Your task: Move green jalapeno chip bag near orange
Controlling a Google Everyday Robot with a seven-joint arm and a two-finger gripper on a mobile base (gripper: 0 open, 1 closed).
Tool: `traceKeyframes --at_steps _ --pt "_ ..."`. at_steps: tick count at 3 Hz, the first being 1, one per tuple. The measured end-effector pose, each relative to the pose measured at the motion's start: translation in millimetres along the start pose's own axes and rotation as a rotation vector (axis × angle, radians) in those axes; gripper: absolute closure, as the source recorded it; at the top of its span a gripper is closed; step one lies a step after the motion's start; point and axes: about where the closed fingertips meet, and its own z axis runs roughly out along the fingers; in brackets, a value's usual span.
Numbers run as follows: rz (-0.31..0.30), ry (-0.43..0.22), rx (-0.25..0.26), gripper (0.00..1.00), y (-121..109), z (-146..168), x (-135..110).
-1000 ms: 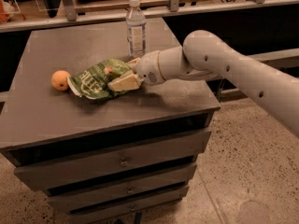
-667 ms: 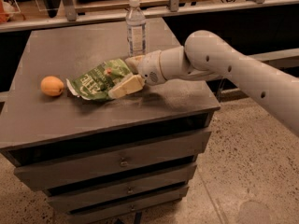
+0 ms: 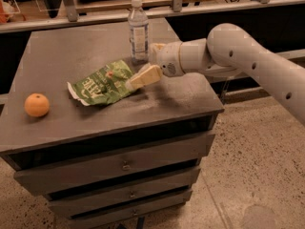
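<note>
Saw the green jalapeno chip bag (image 3: 102,84) lying flat near the middle of the grey chest top (image 3: 71,46), just in front of a water bottle (image 3: 138,30). Saw the gripper (image 3: 136,81) low over the top at the bag's right end in the picture, touching that end or very nearly. Saw it open, not shut or pinching the bag's edge. Found the orange (image 3: 36,104) out to the left, close to the front edge, apart from the bag with bare grey top between. Noted the bag's long way running left to right, with the pale torn end pointing toward the orange and the other end at the gripper. So placed all three almost in one line: gripper, then bag, then orange. Judged the coming move as backing off to the right and up, away from the bag. Judged the job as not done yet, with a gap to close. Feared a hard shove bumping the round fruit and rolling it off
</note>
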Motion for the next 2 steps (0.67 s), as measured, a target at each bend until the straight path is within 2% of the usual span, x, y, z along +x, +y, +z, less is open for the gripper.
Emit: traceKeyframes --at_steps 1,2 --pt "-0.023 0.017 0.128 0.00 -35.6 -39.3 -2.3" --pt "-0.023 0.017 0.128 0.00 -35.6 -39.3 -2.4"
